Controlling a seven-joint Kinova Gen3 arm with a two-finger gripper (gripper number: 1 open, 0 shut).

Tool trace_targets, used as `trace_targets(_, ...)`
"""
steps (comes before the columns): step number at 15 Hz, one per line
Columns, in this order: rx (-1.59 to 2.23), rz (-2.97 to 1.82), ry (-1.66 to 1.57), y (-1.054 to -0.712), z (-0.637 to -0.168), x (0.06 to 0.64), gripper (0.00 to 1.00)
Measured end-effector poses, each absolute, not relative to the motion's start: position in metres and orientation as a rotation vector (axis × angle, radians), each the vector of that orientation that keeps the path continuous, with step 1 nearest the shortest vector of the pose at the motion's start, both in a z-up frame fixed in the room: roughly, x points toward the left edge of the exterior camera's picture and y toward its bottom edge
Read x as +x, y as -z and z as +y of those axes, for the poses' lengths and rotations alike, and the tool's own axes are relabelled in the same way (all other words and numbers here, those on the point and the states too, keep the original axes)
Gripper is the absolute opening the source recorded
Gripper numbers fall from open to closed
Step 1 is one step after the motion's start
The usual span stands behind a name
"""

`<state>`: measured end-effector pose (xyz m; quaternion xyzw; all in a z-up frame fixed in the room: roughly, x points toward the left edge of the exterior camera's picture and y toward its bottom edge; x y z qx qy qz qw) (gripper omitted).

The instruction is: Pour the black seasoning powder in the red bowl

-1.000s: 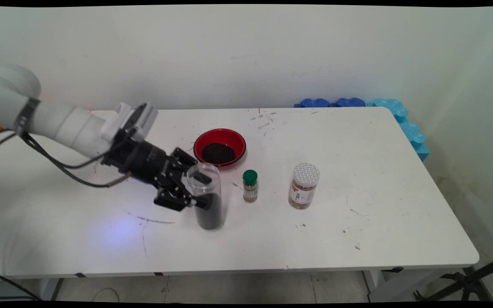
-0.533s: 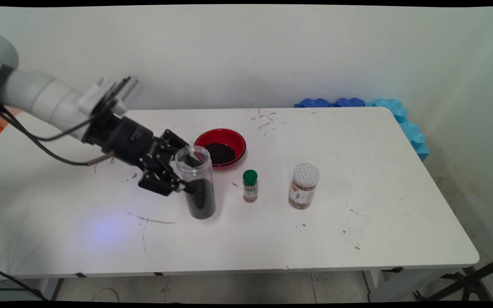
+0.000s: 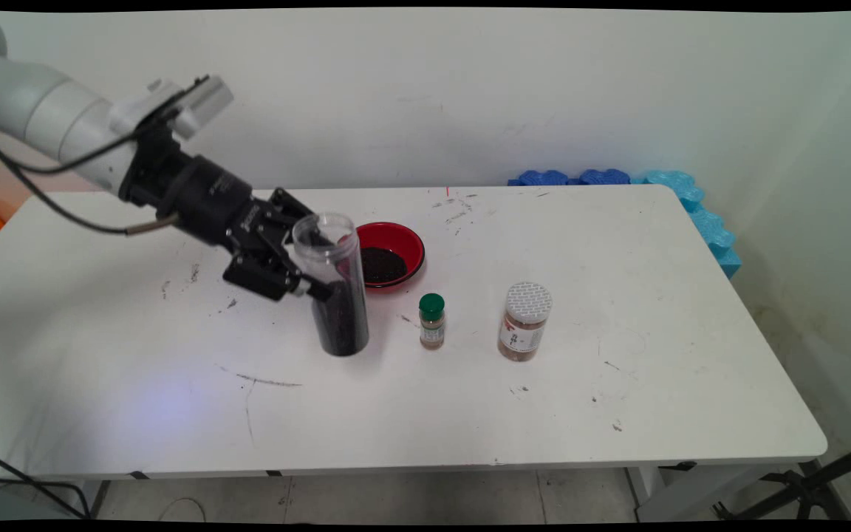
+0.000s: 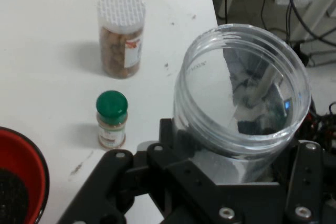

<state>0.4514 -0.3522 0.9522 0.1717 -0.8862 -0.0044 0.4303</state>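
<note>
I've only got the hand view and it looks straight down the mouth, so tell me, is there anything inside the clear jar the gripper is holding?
Observer: Yes. From the side, the clear jar, clamped in the gripper, is about half full of dark granules.
Operator: Is it upright?
Observer: No, it is slightly tilted, with its open mouth leaning to the main view's left.
Operator: Where is the red bowl from it?
Observer: The red bowl sits just beyond the jar, which hides part of its rim.

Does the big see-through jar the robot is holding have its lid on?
No, it's open. The clear jar shows a bare round rim with no lid, and you can see down inside it. Dark grains fill its lower part.
</note>
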Motion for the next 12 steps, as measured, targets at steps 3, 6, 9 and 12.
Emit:
trace_targets(3, 0.530, -2.174, 0.040, -0.965, -0.365, 0.453, 0.00)
trace_targets(6, 0.658, -2.111, 0.097, -0.975, -0.378, 0.454, 0.00)
trace_targets(9, 0.801, -2.041, 0.170, -0.982, -0.388, 0.455, 0.00)
trace_targets(12, 0.954, -1.971, 0.230, -0.984, -0.398, 0.457, 0.00)
